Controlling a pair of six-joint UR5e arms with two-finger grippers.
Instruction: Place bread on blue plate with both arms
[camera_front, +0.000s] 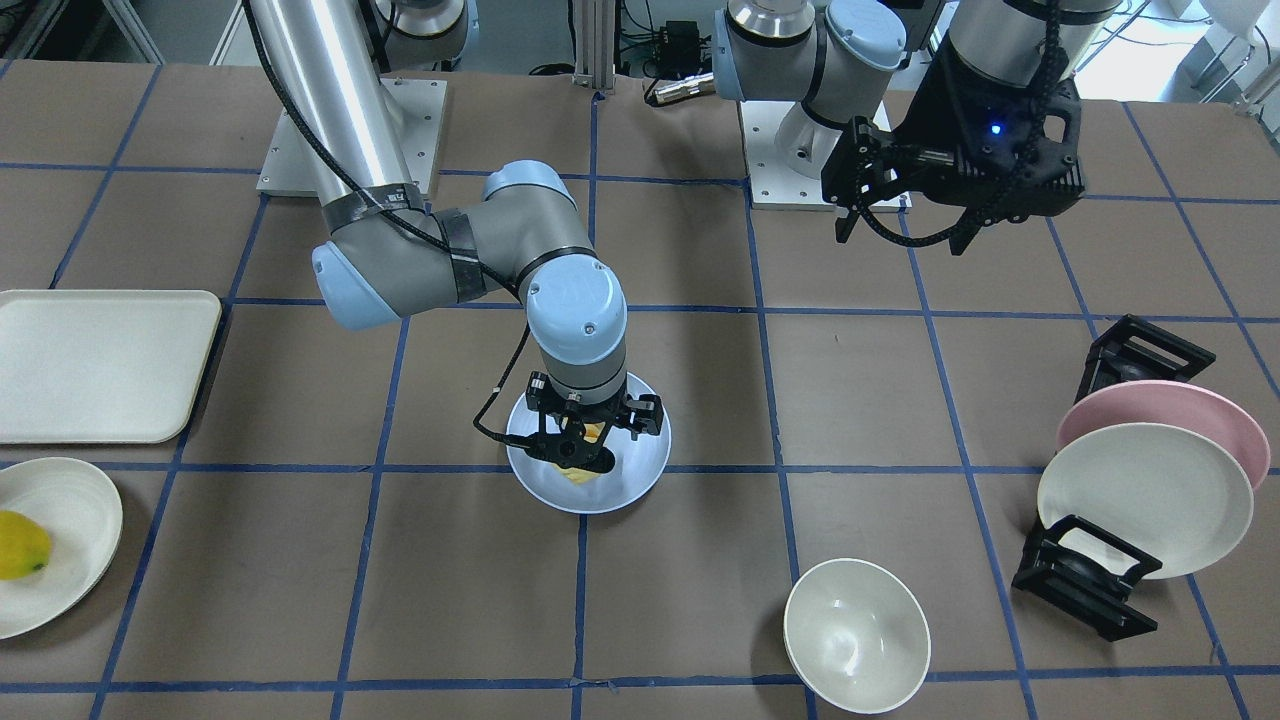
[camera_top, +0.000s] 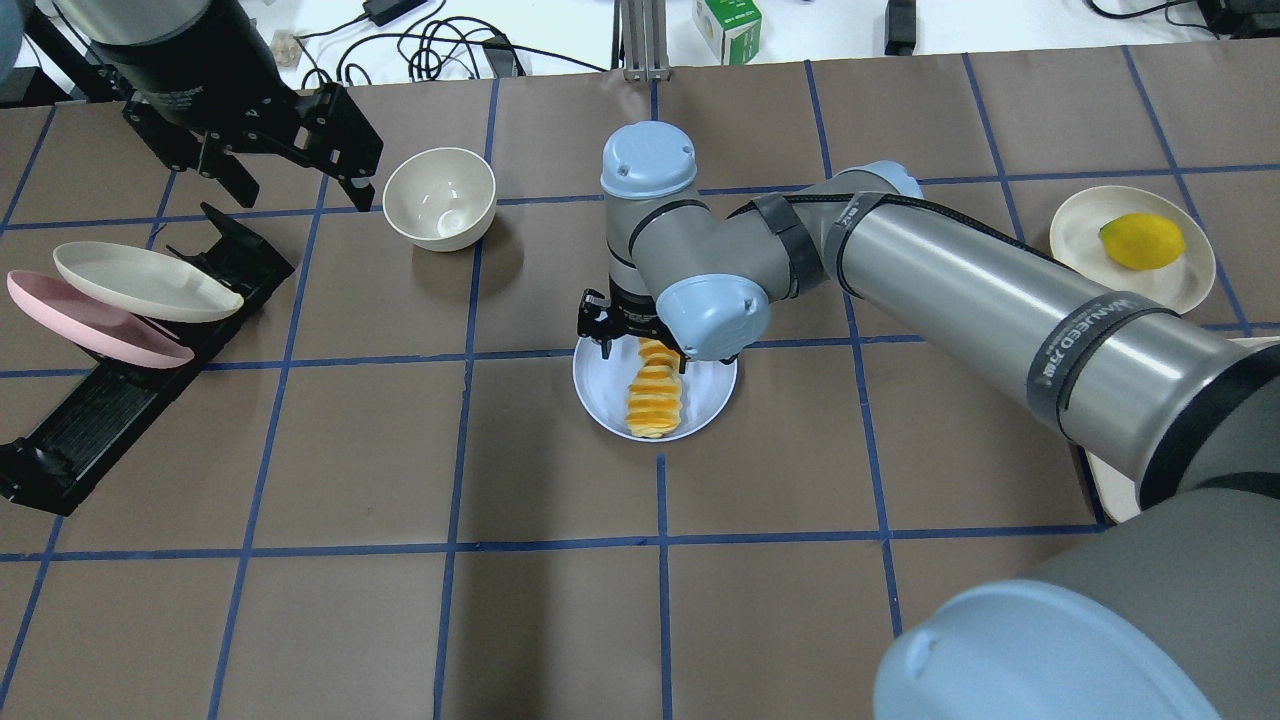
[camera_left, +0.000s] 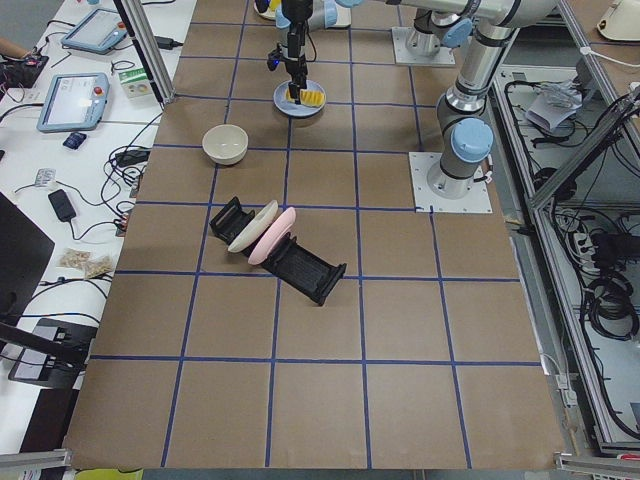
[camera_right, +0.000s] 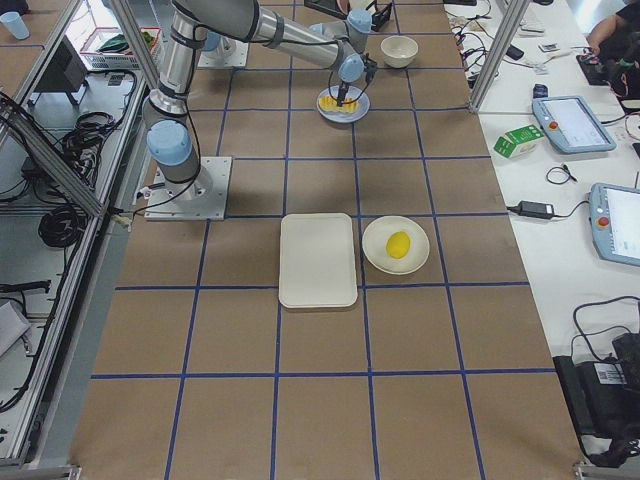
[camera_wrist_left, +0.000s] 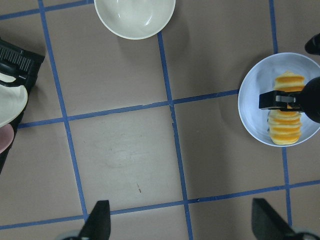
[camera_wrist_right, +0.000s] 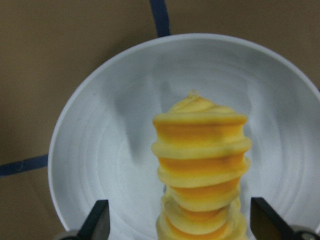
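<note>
The bread (camera_top: 655, 395), a ridged orange-yellow loaf, lies on the blue plate (camera_top: 605, 400) near the table's middle. My right gripper (camera_top: 640, 352) hangs straight down over the loaf's far end. In the right wrist view its fingertips (camera_wrist_right: 97, 222) stand wide apart on either side of the bread (camera_wrist_right: 200, 165), so it is open, with the blue plate (camera_wrist_right: 100, 150) below. My left gripper (camera_top: 300, 170) is open and empty, raised over the table's far left. Its wrist view shows the bread (camera_wrist_left: 285, 127) and the blue plate (camera_wrist_left: 252, 110) off to one side.
A white bowl (camera_top: 440, 198) stands to the left of the blue plate. A black rack (camera_top: 90, 420) at the left holds a pink plate (camera_top: 60, 315) and a cream plate (camera_top: 140, 282). A lemon (camera_top: 1140, 240) on a cream plate and a cream tray (camera_front: 100, 365) are at the right.
</note>
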